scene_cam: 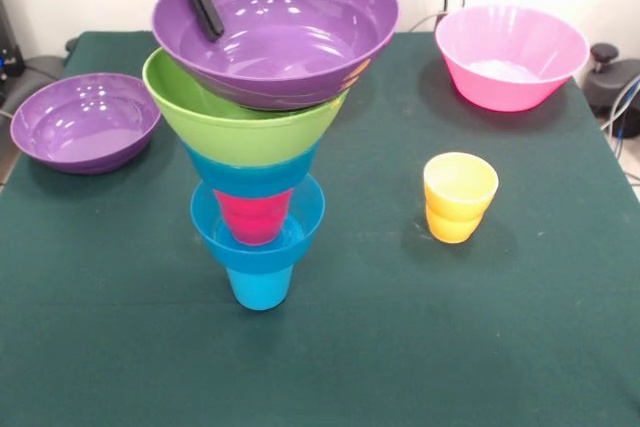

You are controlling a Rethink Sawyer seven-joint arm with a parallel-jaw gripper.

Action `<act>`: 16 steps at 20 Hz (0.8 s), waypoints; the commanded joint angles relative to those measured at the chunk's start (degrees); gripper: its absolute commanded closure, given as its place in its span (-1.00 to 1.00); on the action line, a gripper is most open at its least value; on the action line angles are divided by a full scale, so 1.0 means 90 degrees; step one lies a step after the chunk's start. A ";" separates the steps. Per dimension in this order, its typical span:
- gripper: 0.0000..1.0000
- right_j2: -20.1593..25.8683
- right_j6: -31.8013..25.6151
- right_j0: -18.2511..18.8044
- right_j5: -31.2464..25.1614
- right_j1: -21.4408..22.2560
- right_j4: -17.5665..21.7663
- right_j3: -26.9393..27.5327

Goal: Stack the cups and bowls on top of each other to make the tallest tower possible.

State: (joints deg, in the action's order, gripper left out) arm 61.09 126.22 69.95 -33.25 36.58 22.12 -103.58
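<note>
One gripper (205, 9) inside top purple bowl (290, 57)

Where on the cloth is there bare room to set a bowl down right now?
Widest free patch: the near green cloth, in front of the tower and yellow cup. Also bare: between the tower and the yellow cup, and below the purple bowl at the picture's left. Tighter between the yellow cup and pink bowl.
</note>
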 commanded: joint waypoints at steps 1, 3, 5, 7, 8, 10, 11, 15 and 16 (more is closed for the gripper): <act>1.00 -0.0257 -0.1181 -0.0317 -0.0332 -0.0104 0.0489 0.0261; 1.00 -0.0263 -0.1189 -0.0300 -0.0312 -0.0122 0.0509 0.0246; 1.00 -0.0259 -0.1216 -0.0290 -0.0321 -0.0149 0.0515 0.0263; 1.00 -0.0244 -0.1240 -0.0269 -0.0346 -0.0161 0.0504 0.0270; 1.00 -0.0235 -0.1255 -0.0257 -0.0360 -0.0163 0.0500 0.0275; 1.00 -0.0220 -0.1300 -0.0223 -0.0391 -0.0186 0.0496 0.0275; 1.00 -0.0211 -0.1319 -0.0206 -0.0403 -0.0192 0.0494 0.0276; 1.00 -0.0191 -0.1439 -0.0150 -0.0533 -0.0240 0.0473 0.0347; 1.00 -0.0190 -0.1471 -0.0142 -0.0577 -0.0248 0.0464 0.0393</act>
State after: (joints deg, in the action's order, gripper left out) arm 61.09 126.22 70.43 -33.25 36.57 22.81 -103.37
